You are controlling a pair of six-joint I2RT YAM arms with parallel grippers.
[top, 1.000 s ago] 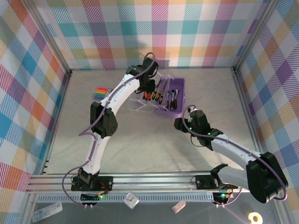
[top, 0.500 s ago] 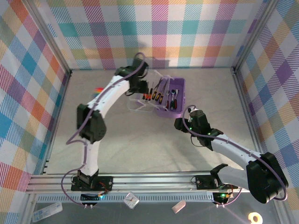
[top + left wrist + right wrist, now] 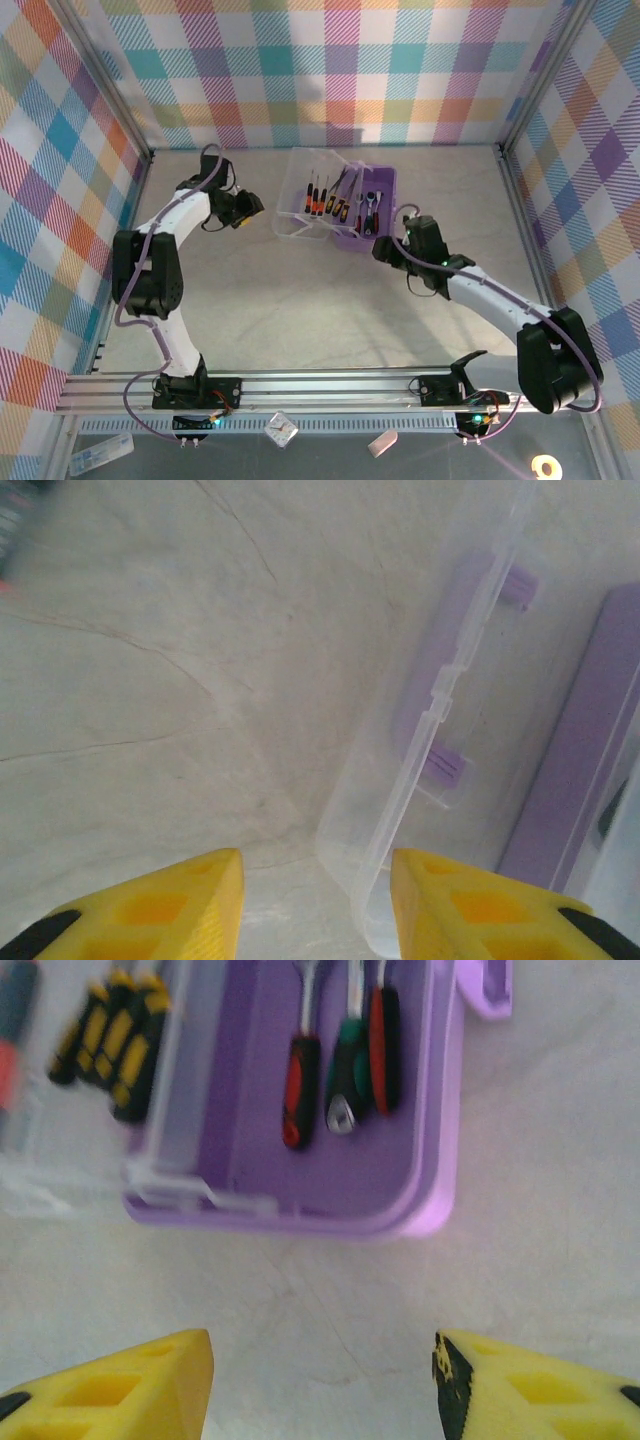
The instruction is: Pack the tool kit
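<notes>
The purple box stands at the back centre with its clear lid folded out flat to the left. Several black-and-orange screwdrivers lie across the lid and the box's left edge. Chrome ratchets lie inside the box, and yellow-and-black screwdriver handles rest left of the hinge. My left gripper is open, just left of the lid, whose corner sits ahead between the fingers. Just short of the box's near end, my right gripper hovers open over bare table.
Aluminium rails border the table on the left, right and near sides, with checked walls behind them. A dark blurred object shows at the far left of the left wrist view.
My left arm has swung left, away from above the lid to the table beside it, leaving the lid and screwdrivers uncovered. My right gripper has edged slightly toward the box.
</notes>
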